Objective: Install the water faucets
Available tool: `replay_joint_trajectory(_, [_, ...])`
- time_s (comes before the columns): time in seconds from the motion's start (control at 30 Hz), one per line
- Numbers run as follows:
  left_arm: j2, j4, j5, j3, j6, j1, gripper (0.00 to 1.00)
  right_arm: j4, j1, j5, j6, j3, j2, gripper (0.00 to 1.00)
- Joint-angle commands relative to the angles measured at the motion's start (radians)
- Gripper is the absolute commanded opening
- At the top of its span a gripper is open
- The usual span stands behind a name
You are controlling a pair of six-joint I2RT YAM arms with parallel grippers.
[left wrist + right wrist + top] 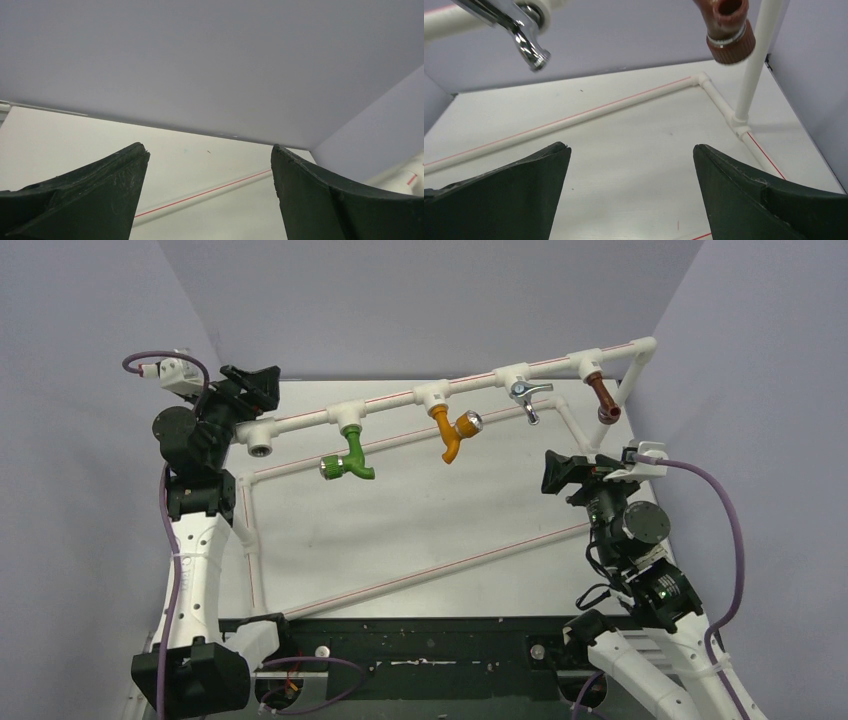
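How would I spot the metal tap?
A raised white pipe crosses the table's far side. On it, the chrome faucet hangs third from the left, between the orange tap and the brown tap. It alone is bare shiny metal.

Robot lab test cell, grey partition walls (420, 300) (three sides), white pipe rig (437, 393) on table (400, 520).

The black-and-white left arm (197, 530) stands upright, its black two-finger left gripper (255, 385) spread wide, empty. The matching right arm (650, 585) leans inward; its right gripper (562, 472) gapes too, apparently tilted upward.
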Motion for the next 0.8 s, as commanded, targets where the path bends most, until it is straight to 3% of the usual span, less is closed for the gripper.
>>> replay_joint_trajectory(0.0, [-0.041, -0.076, 0.112, 0.13, -0.03, -0.016, 0.91, 0.043, -0.009, 0.085, -0.013, -0.077, -0.005, 1.0])
replay_joint_trajectory(0.2, [-0.105, -0.096, 0.135, 0.224, -0.031, -0.017, 0.91, 0.182, -0.009, 0.181, -0.105, -0.237, -0.03, 1.0])
replay_joint_trajectory(0.4, [-0.168, -0.092, 0.224, 0.215, -0.11, -0.05, 0.91, 0.387, -0.021, 0.279, -0.228, -0.395, -0.017, 1.0])
replay_joint_trajectory(0.53, [-0.221, -0.113, 0.29, 0.156, -0.135, -0.093, 0.91, 0.536, -0.078, 0.244, -0.216, -0.48, 0.054, 1.0])
replay_joint_trajectory(0.77, [-0.322, -0.285, 0.309, 0.107, -0.037, -0.21, 0.91, 0.919, -0.21, 0.162, -0.205, -0.623, 0.239, 1.0])
